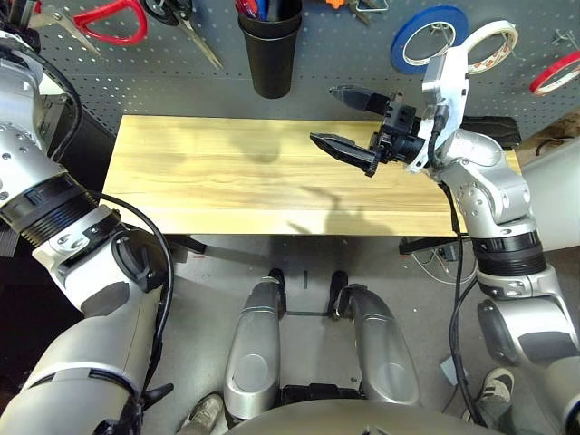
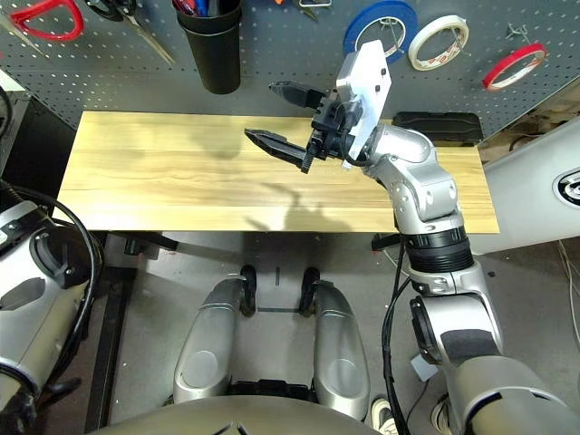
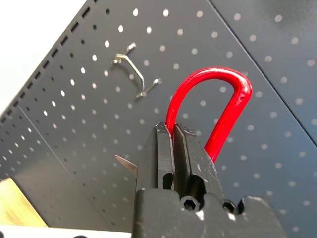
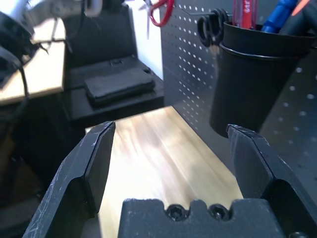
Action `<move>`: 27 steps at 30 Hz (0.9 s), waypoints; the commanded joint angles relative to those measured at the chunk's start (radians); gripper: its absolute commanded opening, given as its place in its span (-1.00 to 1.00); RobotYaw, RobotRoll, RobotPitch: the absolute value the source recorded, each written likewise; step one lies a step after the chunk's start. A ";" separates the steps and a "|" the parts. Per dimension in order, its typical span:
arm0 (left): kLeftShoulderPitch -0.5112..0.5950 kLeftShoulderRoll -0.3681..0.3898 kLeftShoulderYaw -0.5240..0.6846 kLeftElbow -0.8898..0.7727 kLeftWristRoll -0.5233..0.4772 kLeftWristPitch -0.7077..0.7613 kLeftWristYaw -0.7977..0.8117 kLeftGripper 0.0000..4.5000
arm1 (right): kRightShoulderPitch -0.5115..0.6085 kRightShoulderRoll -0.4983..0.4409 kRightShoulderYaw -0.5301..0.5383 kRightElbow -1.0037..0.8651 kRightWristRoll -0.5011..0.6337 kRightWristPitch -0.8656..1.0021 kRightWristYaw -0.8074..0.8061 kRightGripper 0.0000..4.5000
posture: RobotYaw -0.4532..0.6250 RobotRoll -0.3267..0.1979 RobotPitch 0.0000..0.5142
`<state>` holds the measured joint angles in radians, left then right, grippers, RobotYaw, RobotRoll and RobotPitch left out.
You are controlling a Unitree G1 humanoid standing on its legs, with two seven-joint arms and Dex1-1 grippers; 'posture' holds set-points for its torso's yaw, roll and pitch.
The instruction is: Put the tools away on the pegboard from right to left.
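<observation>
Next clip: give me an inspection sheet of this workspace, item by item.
Surface: wooden table, bare.
Job's things: red-handled scissors held against the pegboard near a metal hook; thin red tape ring hung; red-handled screwdriver in the black cup.
Clutter: blue tape roll, white tape roll, black-handled scissors.
Grippers: left gripper shut on the scissors; right gripper open, empty, above the table.
Cables: black cable along the right arm.
Surroundings: floor below.

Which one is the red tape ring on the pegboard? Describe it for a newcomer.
Start at the dark grey perforated pegboard behind the wooden table. Three tape rings hang along its right side; the thin red tape ring is rightmost, far slimmer than the wide blue tape roll and white tape roll.
</observation>
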<state>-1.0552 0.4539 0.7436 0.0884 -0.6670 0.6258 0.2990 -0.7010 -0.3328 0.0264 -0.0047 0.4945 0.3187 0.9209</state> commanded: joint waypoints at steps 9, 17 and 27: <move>0.006 -0.011 -0.013 -0.027 -0.053 -0.012 0.031 -0.98 | -0.028 0.050 -0.047 -0.007 0.038 -0.008 -0.074 1.00 | -0.07 0.25 0.22; 0.003 -0.008 -0.010 -0.027 -0.082 -0.012 0.033 -0.98 | -0.036 0.061 -0.032 -0.002 0.005 -0.071 -0.083 1.00 | -0.07 0.25 0.21; 0.003 -0.021 -0.030 -0.031 -0.116 -0.005 0.033 -0.98 | -0.045 0.068 -0.029 0.012 -0.034 -0.132 -0.087 1.00 | -0.07 0.25 0.21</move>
<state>-1.0549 0.4347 0.7220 0.0854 -0.7641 0.6204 0.3231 -0.7459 -0.2629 -0.0085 0.0067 0.4678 0.2061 0.8317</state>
